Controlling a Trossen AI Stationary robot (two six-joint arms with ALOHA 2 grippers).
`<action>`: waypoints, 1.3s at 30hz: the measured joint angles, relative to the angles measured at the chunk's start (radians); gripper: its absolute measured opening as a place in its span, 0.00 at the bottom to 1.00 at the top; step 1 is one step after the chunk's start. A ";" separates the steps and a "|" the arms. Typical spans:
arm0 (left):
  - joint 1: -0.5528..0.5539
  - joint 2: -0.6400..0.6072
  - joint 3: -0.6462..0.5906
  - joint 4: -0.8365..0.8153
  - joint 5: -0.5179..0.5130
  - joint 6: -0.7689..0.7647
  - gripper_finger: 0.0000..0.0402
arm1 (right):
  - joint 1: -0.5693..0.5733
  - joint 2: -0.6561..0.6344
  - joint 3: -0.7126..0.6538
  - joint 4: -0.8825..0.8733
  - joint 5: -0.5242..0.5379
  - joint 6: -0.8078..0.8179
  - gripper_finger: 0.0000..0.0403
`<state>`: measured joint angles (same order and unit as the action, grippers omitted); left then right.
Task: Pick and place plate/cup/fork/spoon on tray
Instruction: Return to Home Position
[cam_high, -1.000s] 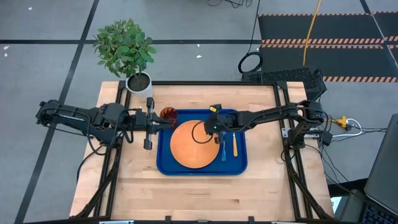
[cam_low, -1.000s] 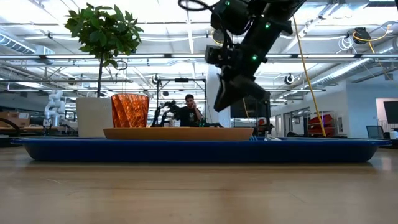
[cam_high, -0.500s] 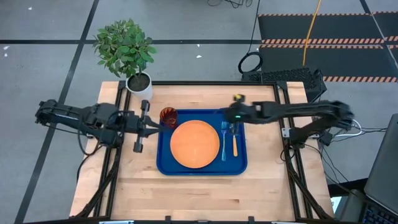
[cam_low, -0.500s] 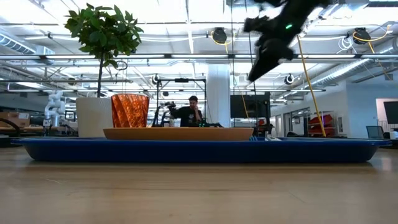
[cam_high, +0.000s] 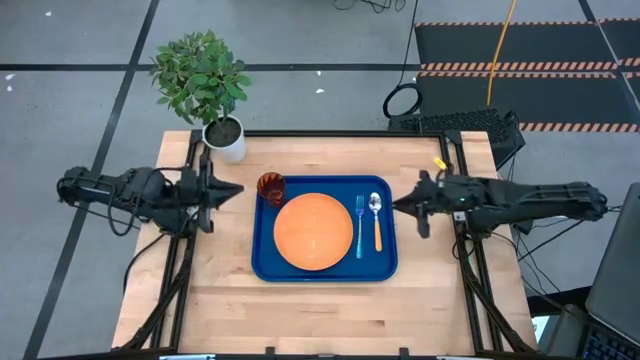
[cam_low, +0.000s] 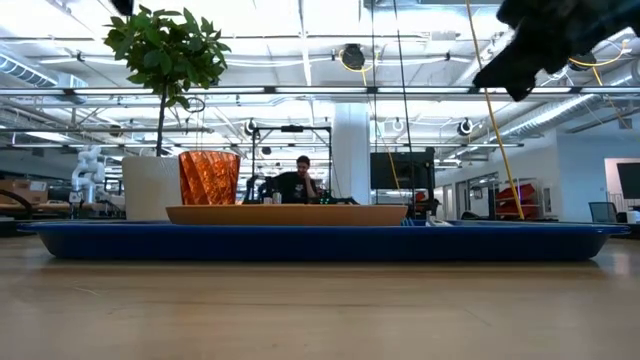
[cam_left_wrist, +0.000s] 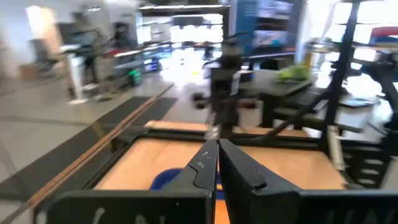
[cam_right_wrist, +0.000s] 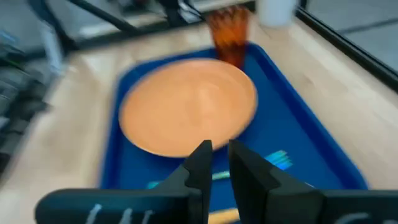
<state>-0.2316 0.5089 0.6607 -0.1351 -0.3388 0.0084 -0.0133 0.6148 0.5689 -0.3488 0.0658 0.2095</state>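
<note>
The dark blue tray sits in the middle of the wooden table with all the tableware on it. The orange plate lies at the tray's centre; the blue-handled fork and the orange-handled spoon lie side by side just right of the plate, and the red-brown cup stands upright in the tray's far left corner, touching no other item. The left gripper hangs left of the tray, jaws together and empty. The right gripper hangs right of the tray, jaws nearly together, holding nothing. A potted plant stands beyond the tray at the table's far left corner.
</note>
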 joint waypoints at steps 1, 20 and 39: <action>0.000 -0.013 -0.013 -0.011 -0.024 -0.018 0.05 | 0.006 -0.031 -0.013 0.009 -0.014 0.010 0.11; -0.024 -0.039 -0.291 0.161 -0.061 -0.159 0.05 | 0.126 -0.267 -0.335 0.270 -0.017 0.104 0.11; -0.134 -0.055 -0.386 0.370 -0.107 0.071 0.05 | 0.140 -0.282 -0.398 0.402 0.036 -0.087 0.11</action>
<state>-0.3654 0.4536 0.2746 0.2350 -0.4458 0.0796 0.1265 0.3332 0.1706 0.0531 0.1018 0.1229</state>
